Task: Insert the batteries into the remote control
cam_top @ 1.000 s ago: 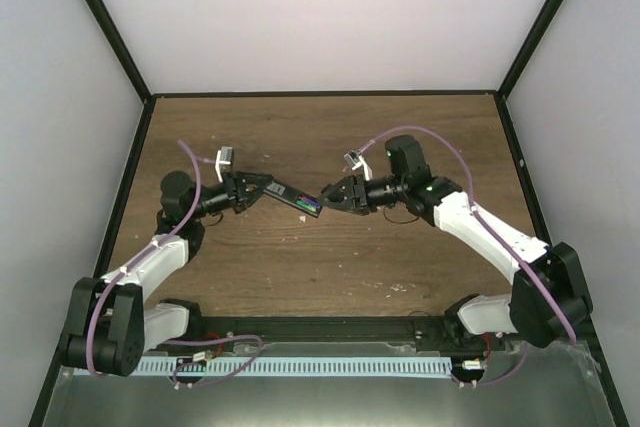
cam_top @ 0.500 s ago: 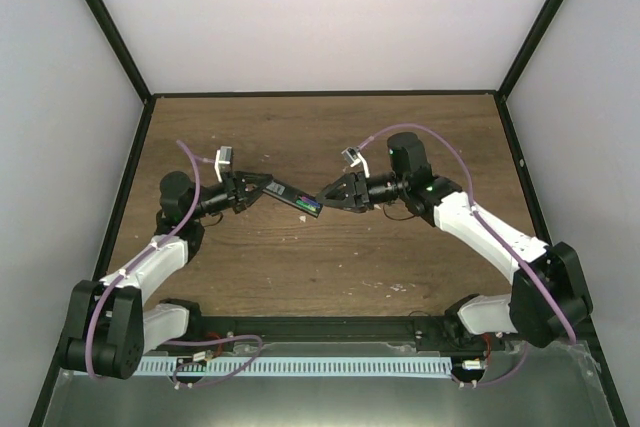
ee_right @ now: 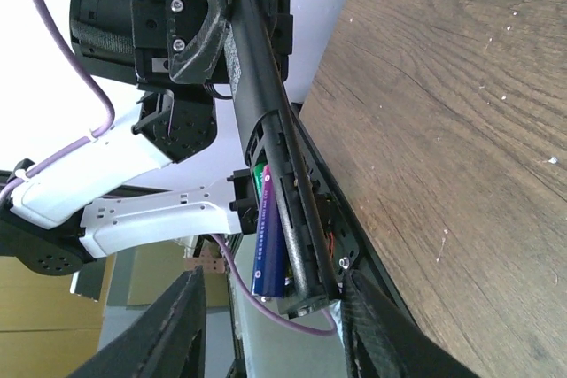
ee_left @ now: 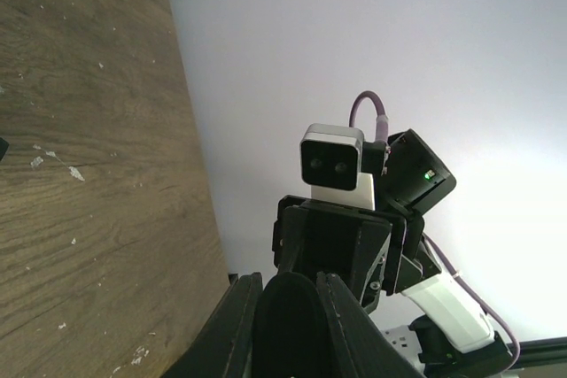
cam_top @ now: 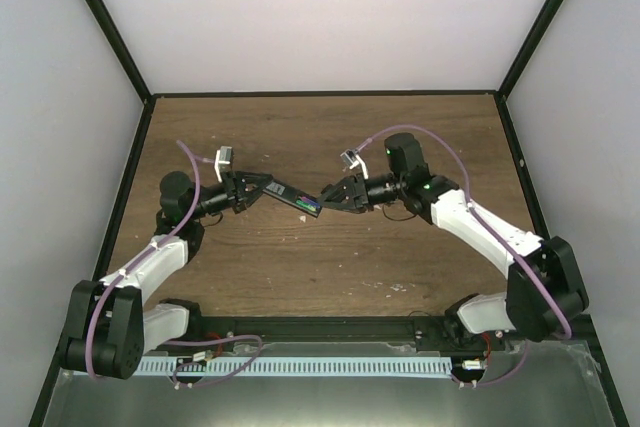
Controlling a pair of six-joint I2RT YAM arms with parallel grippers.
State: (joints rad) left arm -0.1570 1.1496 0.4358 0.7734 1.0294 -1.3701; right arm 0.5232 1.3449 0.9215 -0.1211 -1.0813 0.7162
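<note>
The slim black remote control (cam_top: 293,196) hangs in the air above the table's middle, and my left gripper (cam_top: 262,187) is shut on its left end. In the left wrist view its dark body (ee_left: 294,325) fills the gap between the fingers (ee_left: 232,329). The batteries (cam_top: 312,206) lie in the open compartment at its right end: a purple-blue one (ee_right: 268,245) with a green one (ee_right: 260,179) partly hidden behind it. My right gripper (cam_top: 327,197) straddles that end, open, one finger (ee_right: 182,329) well off the batteries and the other (ee_right: 372,329) close by the remote's (ee_right: 266,121) edge.
The brown wooden table (cam_top: 330,137) carries white specks of debris (cam_top: 400,287) near its front. Black frame rails (cam_top: 130,167) and pale walls close it in on three sides. A metal cable tray (cam_top: 330,367) runs along the near edge behind the arm bases.
My right gripper's jaws have narrowed around the remote's battery end and the wrist has shifted slightly. The left arm and the remote have stayed still.
</note>
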